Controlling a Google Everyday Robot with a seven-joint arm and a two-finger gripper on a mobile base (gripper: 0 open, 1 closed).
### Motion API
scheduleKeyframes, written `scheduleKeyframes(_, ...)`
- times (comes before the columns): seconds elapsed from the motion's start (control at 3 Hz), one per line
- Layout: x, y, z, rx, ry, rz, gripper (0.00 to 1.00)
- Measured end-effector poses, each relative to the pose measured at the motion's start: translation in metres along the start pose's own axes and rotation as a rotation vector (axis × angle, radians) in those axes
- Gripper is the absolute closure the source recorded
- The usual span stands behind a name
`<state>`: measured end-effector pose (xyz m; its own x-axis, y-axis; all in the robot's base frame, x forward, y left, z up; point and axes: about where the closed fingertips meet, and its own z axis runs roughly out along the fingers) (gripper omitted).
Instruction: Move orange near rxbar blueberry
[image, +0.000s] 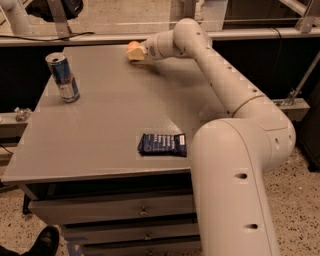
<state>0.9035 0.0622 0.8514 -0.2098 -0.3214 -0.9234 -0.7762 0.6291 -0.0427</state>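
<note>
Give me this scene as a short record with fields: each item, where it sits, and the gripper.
orange: far edge of table, at the gripper
bar: flat, near front edge, apart from orange
can: upright, left side
gripper: far edge, by the orange
task: orange not yet near bar
</note>
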Motion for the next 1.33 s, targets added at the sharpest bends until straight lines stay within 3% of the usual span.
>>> scheduleKeyframes(0.33,-0.002,0.005,-0.027,-0.008,-0.011,-0.005,1.0)
scheduleKeyframes(0.67,-0.001,0.018,-0.068,-0.019,-0.024,-0.038,1.0)
scheduleKeyframes(1.33,0.029,0.064,-0.167,-0.051,-0.041,-0.088,1.0)
